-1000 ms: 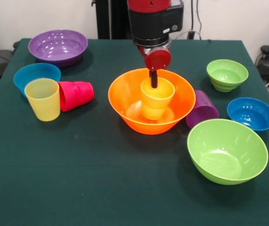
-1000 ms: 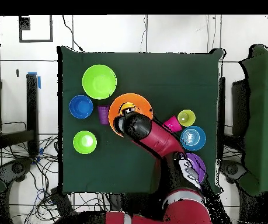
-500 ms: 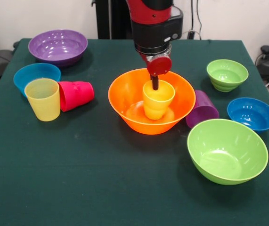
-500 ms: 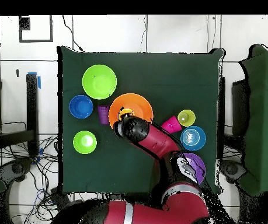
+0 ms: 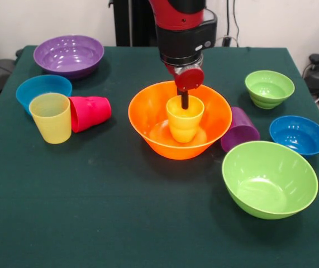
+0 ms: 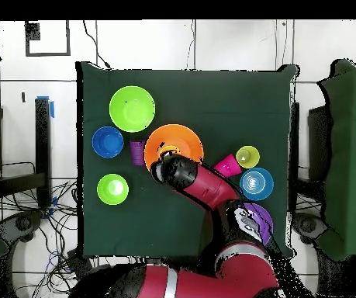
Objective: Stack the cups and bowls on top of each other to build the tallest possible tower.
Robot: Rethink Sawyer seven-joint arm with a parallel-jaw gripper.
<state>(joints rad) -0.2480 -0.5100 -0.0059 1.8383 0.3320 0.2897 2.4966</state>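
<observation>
The tool [image 5: 184, 100] is gripping the far rim of the yellow cup [image 5: 184, 118], which is standing upright inside the orange bowl [image 5: 148, 114] at the desk's centre. Judged best: releasing only once the cup is resting flat and centred on the bowl's floor.

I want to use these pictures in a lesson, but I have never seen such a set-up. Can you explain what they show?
A red and black robot arm is meant to stack plastic cups and bowls. One picture looks across the green-covered table; the other looks straight down on it. The gripper reaches into a yellow-orange cup standing upright in the large orange bowl; whether it grips the cup cannot be seen. Spread around are a purple bowl, two blue bowls, two green bowls, an upright pale yellow cup, and pink and purple cups on their sides.
</observation>
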